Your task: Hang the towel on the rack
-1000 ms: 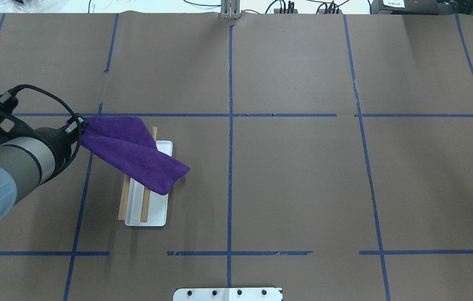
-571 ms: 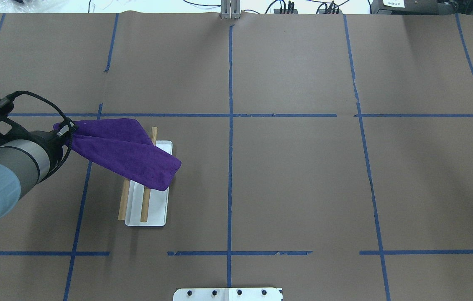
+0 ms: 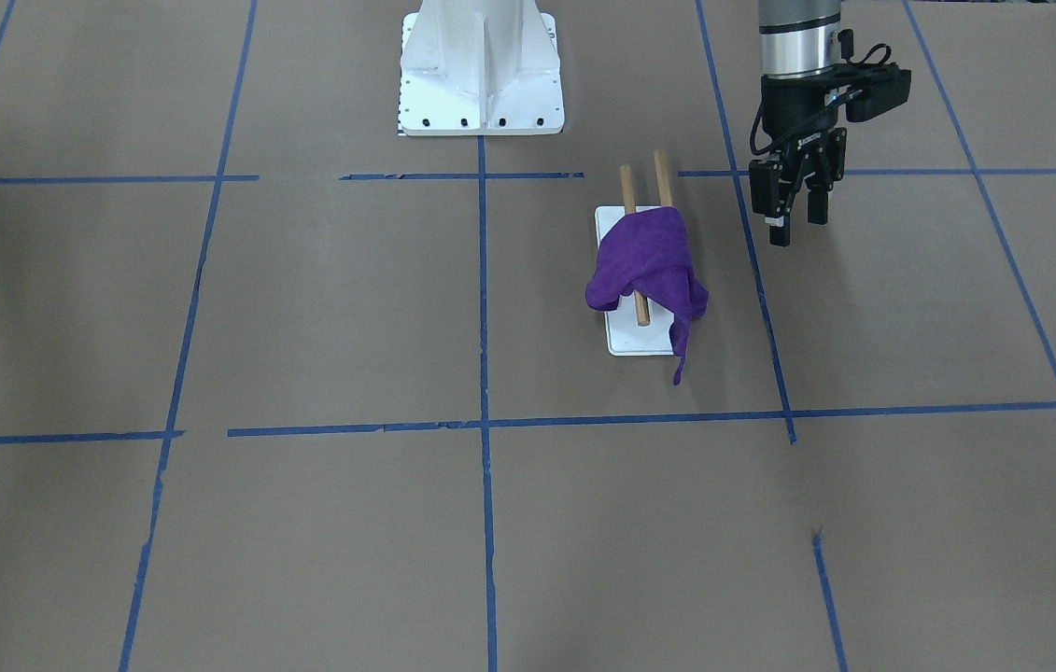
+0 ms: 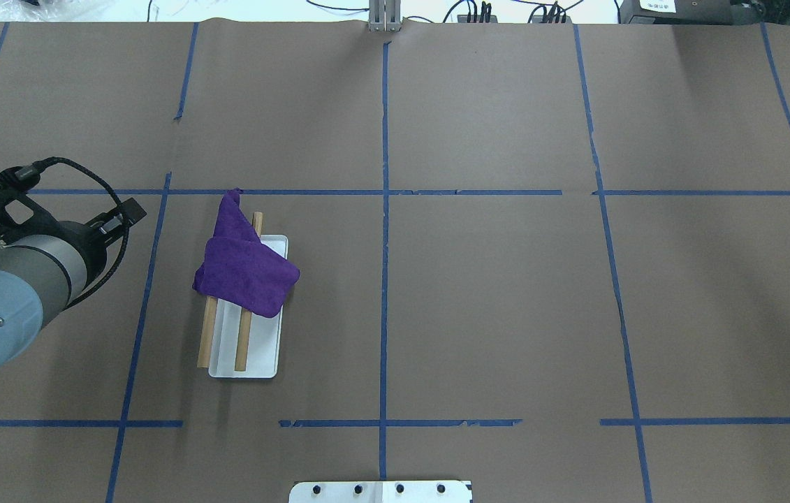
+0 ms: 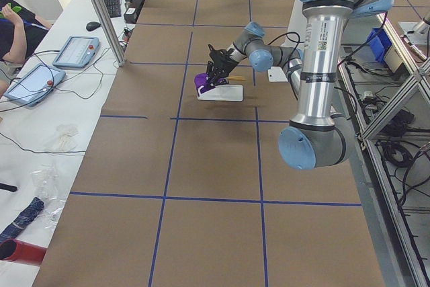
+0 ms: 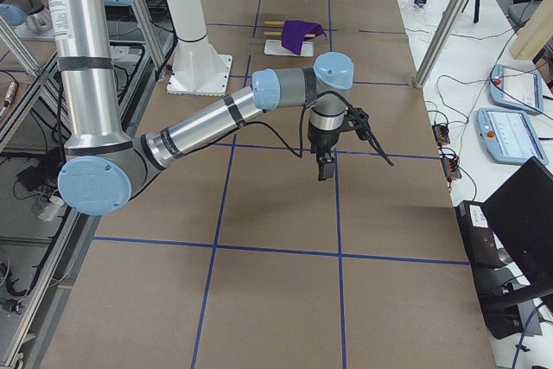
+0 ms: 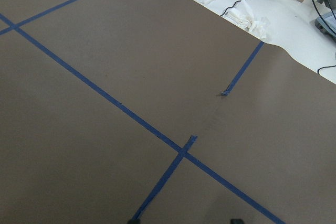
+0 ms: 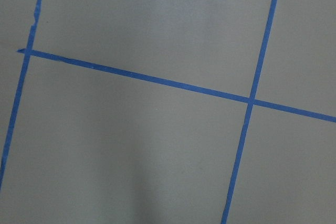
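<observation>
**Towel** (image 4: 244,276): purple, draped across both dowels (image 4: 242,346) of the rack (image 4: 258,360). It is bunched over the half of the dowels farther from my base, and the ends nearer me are bare. One corner trails off on my left side, past the far edge of the rack's white base.

**Rack:** flat on the table (image 4: 506,293), in my left half.

**Left gripper** (image 3: 796,231): beside the rack on my left, apart from the towel. Fingers point down, jaws spread wide, nothing between them.

**Right gripper** (image 6: 326,164): above bare table, well apart from the rack. Only the side camera shows it, empty, and I cannot tell whether its jaws are open or closed.

**Pedestal** (image 3: 481,70): white, bolted, at my edge.

**Table:** brown paper with a blue tape grid.
</observation>
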Tool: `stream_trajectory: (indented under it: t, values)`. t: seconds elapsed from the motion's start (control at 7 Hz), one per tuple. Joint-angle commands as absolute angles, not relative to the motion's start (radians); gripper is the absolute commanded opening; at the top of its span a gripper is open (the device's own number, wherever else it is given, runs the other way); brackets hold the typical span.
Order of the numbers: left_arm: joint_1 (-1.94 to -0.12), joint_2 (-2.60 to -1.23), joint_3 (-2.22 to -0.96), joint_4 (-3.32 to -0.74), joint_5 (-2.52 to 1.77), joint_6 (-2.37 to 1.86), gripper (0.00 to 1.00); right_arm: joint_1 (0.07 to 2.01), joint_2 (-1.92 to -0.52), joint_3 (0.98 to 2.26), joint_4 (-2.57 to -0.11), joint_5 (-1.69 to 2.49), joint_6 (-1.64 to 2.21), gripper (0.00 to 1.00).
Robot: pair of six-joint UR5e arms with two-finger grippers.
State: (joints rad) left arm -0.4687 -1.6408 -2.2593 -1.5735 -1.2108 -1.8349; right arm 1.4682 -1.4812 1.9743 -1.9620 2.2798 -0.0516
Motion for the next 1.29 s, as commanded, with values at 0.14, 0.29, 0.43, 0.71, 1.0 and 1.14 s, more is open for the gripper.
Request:
stream_trajectory:
  t: [0.14, 0.29, 0.43, 0.71, 1.0, 1.14]
  values:
    - [-0.649, -1.649, -2.247, -1.632, -1.525, -1.427, 1.00, 1.546, -1.531, 1.919, -1.962, 2.307, -0.173, 1.00]
    - [-0.751, -1.649, -2.231, -1.638, -1.633, -1.250, 1.00, 1.574, -1.554, 1.910, -1.962, 2.307, -0.205, 1.00]
    - [-0.852, -1.661, -2.188, -1.637, -1.711, -1.079, 1.00, 1.600, -1.587, 1.905, -1.962, 2.312, -0.224, 1.00]
    - [-1.080, -1.675, -2.064, -1.631, -1.919, -0.701, 1.00, 1.635, -1.646, 1.861, -1.904, 2.335, -0.247, 1.00]
    - [-1.304, -1.674, -1.908, -1.623, -2.116, -0.309, 1.00, 1.644, -1.664, 1.714, -1.693, 2.370, -0.235, 1.00]
    - [-1.375, -1.660, -1.858, -1.620, -2.149, -0.187, 1.00, 1.643, -1.660, 1.700, -1.636, 2.364, -0.209, 1.00]
